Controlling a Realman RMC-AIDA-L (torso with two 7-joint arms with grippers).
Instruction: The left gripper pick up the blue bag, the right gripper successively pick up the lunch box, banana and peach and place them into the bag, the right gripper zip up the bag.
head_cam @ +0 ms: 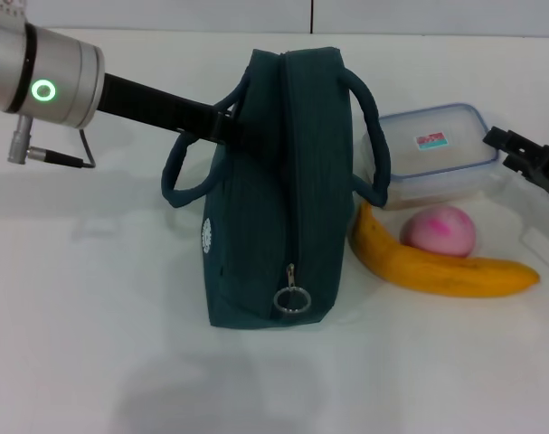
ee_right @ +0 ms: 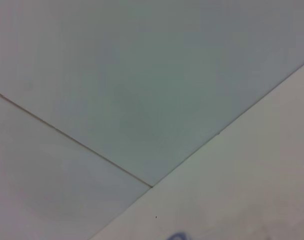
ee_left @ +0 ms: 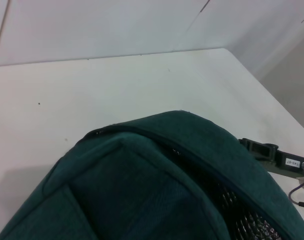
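The blue bag (head_cam: 256,217) stands in the middle of the table with its zipper line on top and the ring pull (head_cam: 292,298) at the near end. My left gripper (head_cam: 223,123) reaches in from the left and meets the bag's far upper side by one handle. The bag's fabric (ee_left: 157,180) fills the lower half of the left wrist view, with a little foil lining (ee_left: 244,220) showing. The lunch box (head_cam: 432,154) lies to the right of the bag. The peach (head_cam: 440,231) and the banana (head_cam: 446,267) lie in front of it. My right gripper (head_cam: 502,149) hovers open just right of the lunch box.
The white table (head_cam: 93,344) runs back to a pale wall. A grey cable plug (head_cam: 39,154) hangs under the left wrist. The right arm (ee_left: 272,155) shows beyond the bag in the left wrist view. The right wrist view holds only wall and table edge (ee_right: 157,185).
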